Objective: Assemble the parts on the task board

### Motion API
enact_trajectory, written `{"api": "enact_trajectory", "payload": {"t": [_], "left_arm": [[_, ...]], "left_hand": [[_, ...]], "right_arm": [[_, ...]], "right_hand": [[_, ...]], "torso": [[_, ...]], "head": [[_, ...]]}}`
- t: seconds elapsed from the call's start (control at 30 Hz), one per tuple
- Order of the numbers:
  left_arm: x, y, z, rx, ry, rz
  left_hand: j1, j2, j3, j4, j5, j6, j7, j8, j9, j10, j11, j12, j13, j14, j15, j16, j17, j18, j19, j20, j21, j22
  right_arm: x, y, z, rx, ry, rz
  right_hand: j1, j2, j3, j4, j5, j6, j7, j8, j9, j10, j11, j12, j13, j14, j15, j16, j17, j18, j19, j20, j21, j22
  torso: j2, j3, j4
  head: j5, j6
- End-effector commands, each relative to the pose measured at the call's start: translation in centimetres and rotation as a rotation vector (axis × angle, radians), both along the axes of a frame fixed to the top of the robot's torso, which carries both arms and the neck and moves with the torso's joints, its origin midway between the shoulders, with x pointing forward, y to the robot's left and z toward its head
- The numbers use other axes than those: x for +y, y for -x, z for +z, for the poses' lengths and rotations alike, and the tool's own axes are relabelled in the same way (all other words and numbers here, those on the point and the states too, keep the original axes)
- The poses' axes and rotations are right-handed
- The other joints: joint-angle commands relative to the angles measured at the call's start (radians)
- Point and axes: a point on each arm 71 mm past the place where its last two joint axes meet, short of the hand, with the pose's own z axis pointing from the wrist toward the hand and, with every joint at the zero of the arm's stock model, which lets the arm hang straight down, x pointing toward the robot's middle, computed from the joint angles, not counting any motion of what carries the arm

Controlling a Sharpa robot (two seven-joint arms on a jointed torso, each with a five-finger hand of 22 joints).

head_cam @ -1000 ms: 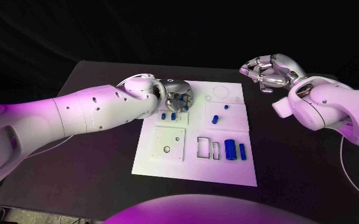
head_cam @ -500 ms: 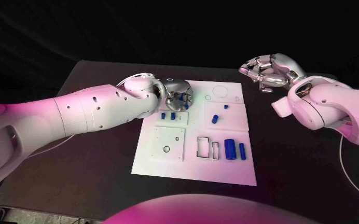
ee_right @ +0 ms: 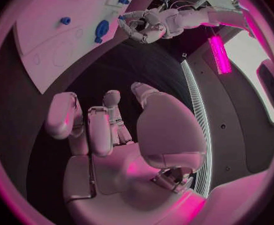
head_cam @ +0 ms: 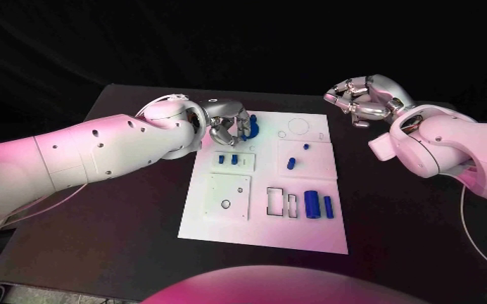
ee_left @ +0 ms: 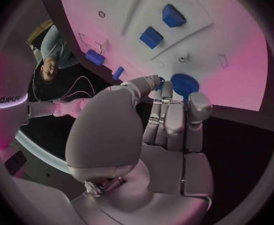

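A: From the head view, how far along is it?

B: Early, I'd judge. The flat white rectangular task board (head_cam: 266,177) lies mid-table. The silver left hand (head_cam: 229,127) is over the board's far left corner, fingers pinching a small blue piece beside a round blue part (head_cam: 250,129). Two small blue block parts (head_cam: 229,157) sit in the panel just nearer, two small blue pegs (head_cam: 295,158) stand in the middle panel, and two blue cylinders (head_cam: 319,205) lie near the right edge beside vacant rectangular slots (head_cam: 275,200). The round recess (head_cam: 300,123) at the far side looks unfilled.

A: And the silver right hand (head_cam: 360,101)?

B: Off the board, above the black table (head_cam: 132,198), fingers curled and holding nothing.

A: The left wrist view?

B: Fingertips (ee_left: 163,89) close on the small blue piece beside the blue round piece (ee_left: 183,83) against the board, the blocks (ee_left: 162,25) just beyond. Whether it is seated, I cannot tell.

A: Right wrist view?

B: Its fingers (ee_right: 90,125) are bent inward, with nothing in them; the board (ee_right: 56,30) lies well away. Most parts look left to place.
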Motion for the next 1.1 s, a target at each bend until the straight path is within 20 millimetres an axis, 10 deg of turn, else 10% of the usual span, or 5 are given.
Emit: {"api": "enact_trajectory", "payload": {"t": [0.03, 1.1], "left_arm": [[0.8, 0.1, 0.2, 0.047, 0.05, 0.029], [2.7, -0.6, -1.5, 0.126, 0.007, 0.086]], "left_hand": [[-0.015, -0.002, 0.0, 0.009, -0.005, 0.01, 0.001, -0.007, 0.0, 0.007, 0.0, -0.011, -0.003, 0.004, 0.002, 0.002, -0.002, -0.018, 0.003, 0.005, 0.0, -0.002], [-0.022, -0.006, 0.0, 0.011, -0.005, 0.014, 0.0, -0.008, 0.0, 0.01, 0.001, -0.022, -0.005, 0.003, 0.002, 0.001, -0.005, -0.017, 0.001, 0.006, -0.002, -0.003]], "right_arm": [[0.1, 0.1, -0.1, 0.002, 0.0, 0.012], [0.2, 0.1, -0.4, 0.008, -0.001, 0.015]], "right_hand": [[0.01, -0.002, 0.0, 0.006, 0.004, -0.008, -0.002, 0.006, -0.002, -0.002, -0.003, -0.002, 0.001, 0.029, 0.006, -0.004, -0.001, 0.013, -0.009, 0.0, -0.003, 0.107], [0.01, -0.002, 0.0, 0.006, 0.004, -0.008, -0.002, 0.006, -0.002, -0.002, -0.003, -0.002, 0.001, 0.029, 0.006, -0.004, -0.001, 0.013, -0.009, 0.0, -0.003, 0.107]], "torso": [[-0.001, -0.0005, 0.0031], [0.0, 0.0017, -0.0002]], "head": [[-0.001, -0.002], [0.009, -0.004]]}}
